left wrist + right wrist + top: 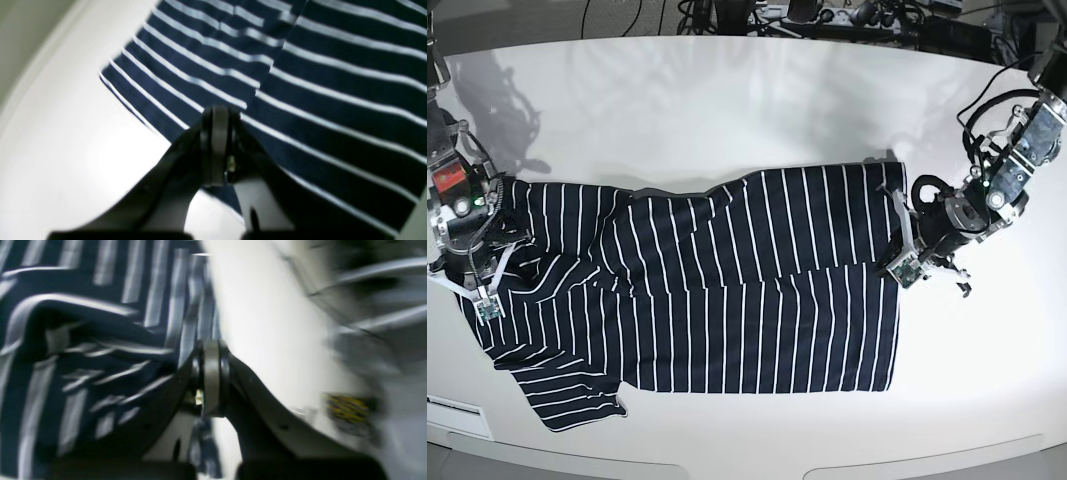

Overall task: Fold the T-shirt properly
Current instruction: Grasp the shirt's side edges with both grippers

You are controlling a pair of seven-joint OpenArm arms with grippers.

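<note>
The T-shirt (727,290), dark navy with thin white stripes, lies spread across the white table (727,110), its hem to the right and its sleeves to the left. My left gripper (897,228) is at the hem edge. In the left wrist view its fingertips (217,111) are pressed together, with the striped cloth (333,83) lying beneath the jaws. My right gripper (489,282) is at the shirt's left end near the shoulder. The right wrist view is blurred; there the gripper (210,350) is shut, with rumpled cloth (83,323) bunched beside it and cloth beneath the jaws.
Cables and equipment (827,15) line the table's far edge. Bare white tabletop lies behind the shirt, and the curved front edge (727,465) runs close below it. A white label (457,415) sits at the front left. A blurred yellow-black tag (347,410) shows beside the right gripper.
</note>
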